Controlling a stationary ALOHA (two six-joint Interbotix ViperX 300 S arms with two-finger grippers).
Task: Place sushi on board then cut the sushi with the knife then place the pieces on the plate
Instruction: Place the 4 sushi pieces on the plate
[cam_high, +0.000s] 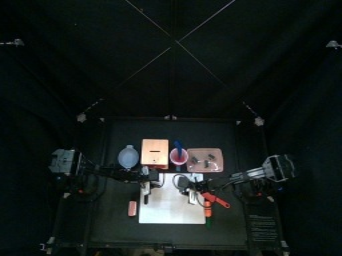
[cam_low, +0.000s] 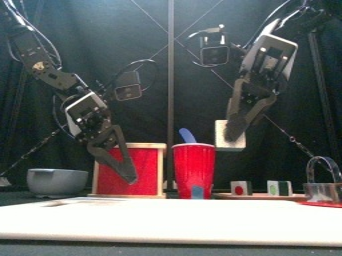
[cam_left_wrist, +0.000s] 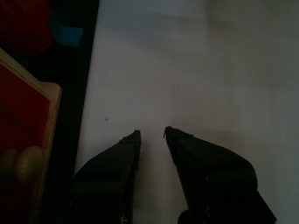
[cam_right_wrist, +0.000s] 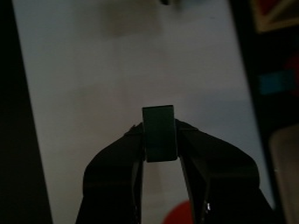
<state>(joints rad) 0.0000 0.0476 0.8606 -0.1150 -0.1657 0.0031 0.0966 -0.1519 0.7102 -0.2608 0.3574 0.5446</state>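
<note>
The dark green sushi piece (cam_right_wrist: 159, 131) sits upright between the jaws of my right pincer (cam_right_wrist: 160, 140), which is clamped on its two sides. I hold it in the air over the white board (cam_right_wrist: 117, 70), toward the board's right half. The board lies at the front middle of the counter (cam_high: 114, 225). A red thing (cam_high: 214, 200) lies across the board's right edge; I cannot tell what it is.

My left pincer (cam_left_wrist: 152, 136) hangs over the left part of the board, its jaws a narrow gap apart with nothing between them. Just beside it, off the board's back left corner, stands the wooden box (cam_left_wrist: 24, 114) with its red drawer front.

Behind the board runs a row of things. The blue-grey bowl (cam_low: 56, 180) is farthest left, then the box, then the red cup (cam_low: 194, 165) with the blue knife (cam_low: 186, 135) standing in it. The pink tray (cam_high: 205, 165) comes next, with small toys on it. The metal cutter (cam_low: 321, 182) stands at the far right
</note>
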